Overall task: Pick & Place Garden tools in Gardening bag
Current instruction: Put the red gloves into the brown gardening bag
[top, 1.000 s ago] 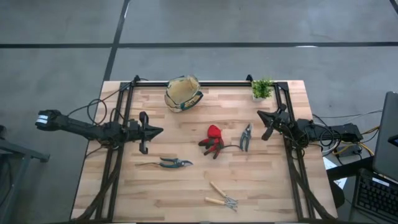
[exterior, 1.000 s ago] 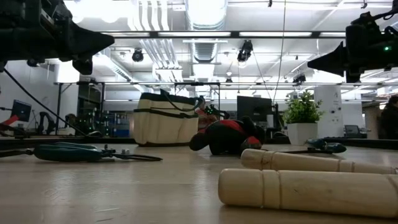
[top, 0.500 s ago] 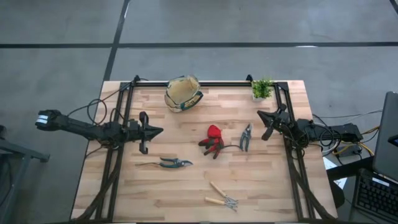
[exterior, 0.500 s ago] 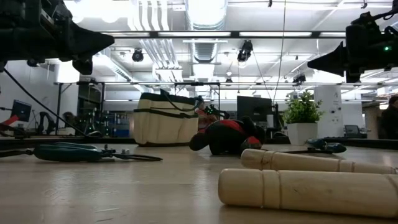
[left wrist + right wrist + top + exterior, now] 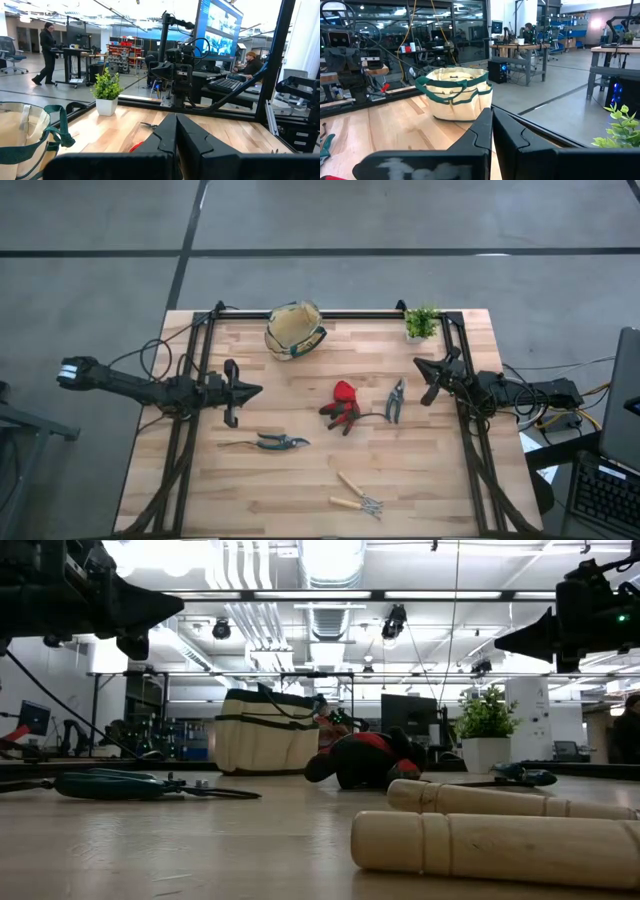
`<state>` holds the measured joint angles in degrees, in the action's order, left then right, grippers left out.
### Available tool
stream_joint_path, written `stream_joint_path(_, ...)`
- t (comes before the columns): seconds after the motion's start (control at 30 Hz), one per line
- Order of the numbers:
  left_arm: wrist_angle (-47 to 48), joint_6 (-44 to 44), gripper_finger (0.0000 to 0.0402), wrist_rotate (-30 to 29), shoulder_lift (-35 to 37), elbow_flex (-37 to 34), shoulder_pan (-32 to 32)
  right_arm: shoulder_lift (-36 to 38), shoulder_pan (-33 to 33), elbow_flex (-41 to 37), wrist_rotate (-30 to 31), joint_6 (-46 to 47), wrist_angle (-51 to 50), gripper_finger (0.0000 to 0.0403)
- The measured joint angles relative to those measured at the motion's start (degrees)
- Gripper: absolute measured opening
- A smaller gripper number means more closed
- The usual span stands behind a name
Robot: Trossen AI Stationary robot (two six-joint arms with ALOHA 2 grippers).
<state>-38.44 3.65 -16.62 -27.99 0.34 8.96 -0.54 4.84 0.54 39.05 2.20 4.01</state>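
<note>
While both arms hung idle above the wooden table, nothing had gone into the bag. The left gripper sat over the left-middle of the table, fingers pressed together and holding nothing, pointing right. The right gripper hovered near the right edge, fingers also pressed tight with nothing between them, pointing left and a bit toward the far side.

The gardening bag, tan canvas with dark green trim and handles, stood at the far edge a little left of center, mouth open. A small potted plant was in the far right corner.

Tools were all flat on the wood. The red-and-black glove lay about mid-table, with one teal-handled pruner just to its right, close to the right gripper. The other pruner was nearer and to the left, just near of the left gripper. The two thin wooden-handled fork pieces lay close together near the front edge, well apart from the bag; in the low view their handles filled the foreground.
</note>
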Motion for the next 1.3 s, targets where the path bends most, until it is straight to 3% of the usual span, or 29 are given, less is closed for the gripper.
stream_joint_path(0.1,0.0,0.0,0.0012,0.0,0.0,0.0,0.0,0.0,0.0,0.0,0.0,6.9,2.0,0.0008)
stream_joint_path(0.33,0.0,0.0,0.0012,0.0,0.0,0.0,0.0,-0.1,-0.3,0.0,0.0,6.7,6.3,0.0008)
stream_joint_path(0.47,0.0,0.0,0.0012,0.0,0.0,0.0,0.0,0.0,-0.2,0.0,-3.2,23.2,12.4,0.0008)
stream_joint_path(0.7,0.0,0.0,0.0012,0.0,0.0,0.0,0.0,-4.3,-0.2,0.0,-3.9,33.0,12.1,0.0008)
stream_joint_path(0.93,0.0,0.0,0.0012,0.0,0.0,0.0,0.0,-15.6,0.1,0.0,-25.2,45.7,15.3,0.0008)
stream_joint_path(1.03,0.0,0.0,0.0012,0.0,0.0,0.0,0.0,-22.3,1.3,0.0,-25.6,46.2,20.8,0.0008)
stream_joint_path(1.3,0.0,0.0,0.0012,0.0,0.0,0.0,0.0,-39.0,1.6,0.0,-22.1,33.7,41.9,0.0008)
